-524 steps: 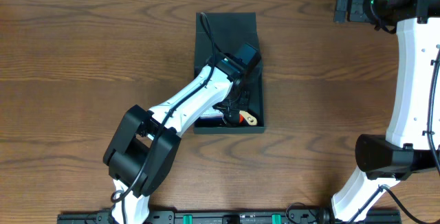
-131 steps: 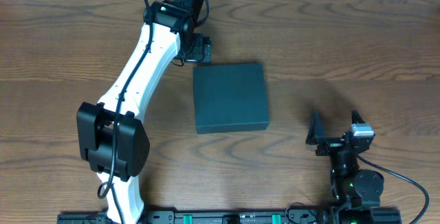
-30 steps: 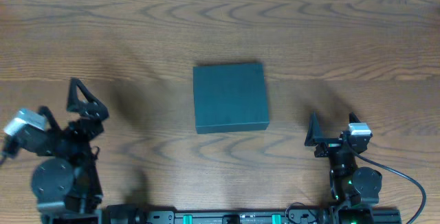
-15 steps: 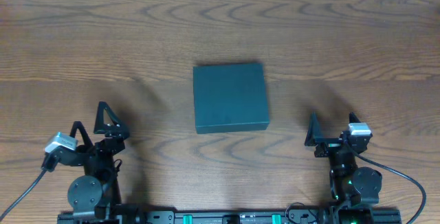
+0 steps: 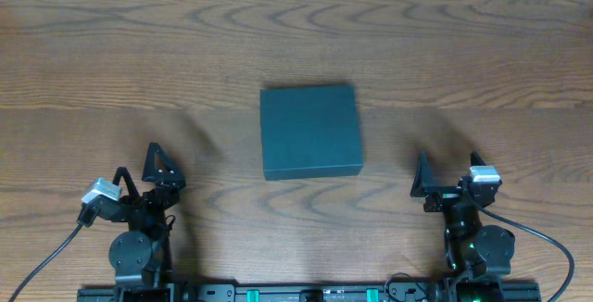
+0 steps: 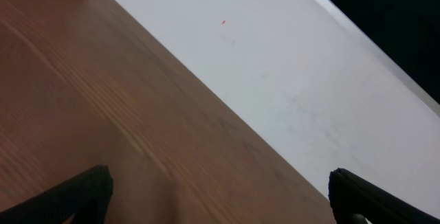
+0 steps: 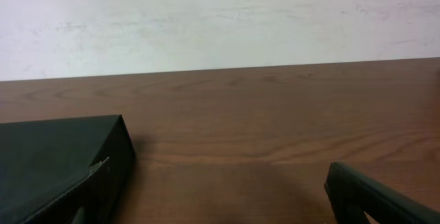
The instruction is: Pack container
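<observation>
1. The container [image 5: 309, 132] is lying near the middle of the worktop [image 5: 482, 52] with its flap lid down and flat. The contents are hidden, so whether everything is inside cannot be told.
2. The left arm [image 5: 137, 235] is sitting folded at the near edge, well apart from the container. The left jaws are standing spread wide and gripping nothing; the left wrist view is showing only bare wood and a pale wall [image 6: 275, 80] between them.
3. The right arm [image 5: 474, 232] is sitting folded at the near edge on the other side. The right jaws are likewise released and empty, with the container [image 7: 58, 159] showing ahead and to the left in the right wrist view.
4. Judged from this layout, the packing is reaching its end, and the step in hand is parking both arms clear of the closed box.
5. Doing this well is calling for both jaws to be kept open and low at the near edge, out of the container's reach.
6. The lid's front edge is looking flush from overhead. A gentle downward press on the lid would suit if any gap were showing. A sideways nudge would risk sliding the box across the smooth wood.
</observation>
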You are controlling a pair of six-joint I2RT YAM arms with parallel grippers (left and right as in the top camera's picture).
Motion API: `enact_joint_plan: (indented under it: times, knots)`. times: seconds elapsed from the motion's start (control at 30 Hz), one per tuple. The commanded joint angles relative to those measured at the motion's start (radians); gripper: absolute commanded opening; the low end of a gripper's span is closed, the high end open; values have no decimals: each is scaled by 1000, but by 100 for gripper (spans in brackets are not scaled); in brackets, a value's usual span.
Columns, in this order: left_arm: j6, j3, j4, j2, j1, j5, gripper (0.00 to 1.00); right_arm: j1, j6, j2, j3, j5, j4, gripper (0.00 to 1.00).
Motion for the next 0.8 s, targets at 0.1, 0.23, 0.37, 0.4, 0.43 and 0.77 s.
enact_joint_plan:
  times: [0.1,0.23,0.37,0.4,0.43,0.77]
  knots:
    - [-5,-27,19,-14,-4,-1,99,-13,-6,-9,-2,-4,-4,99]
    - [-5,-50,21,-14,-4,-1,99,-13,-6,-9,-2,-4,-4,99]
    - [-5,-79,29,-14,-4,0,98,-13,-6,-9,-2,-4,-4,99]
    - [-5,-82,31,-14,-4,0,99,-13,-6,-9,-2,-4,-4,99]
    - [-5,-85,30,-14,-4,0,99,-13,-6,-9,-2,-4,-4,99]
    - [125,-85,27,-14,-4,0,99,-13,-6,-9,-2,-4,-4,99]
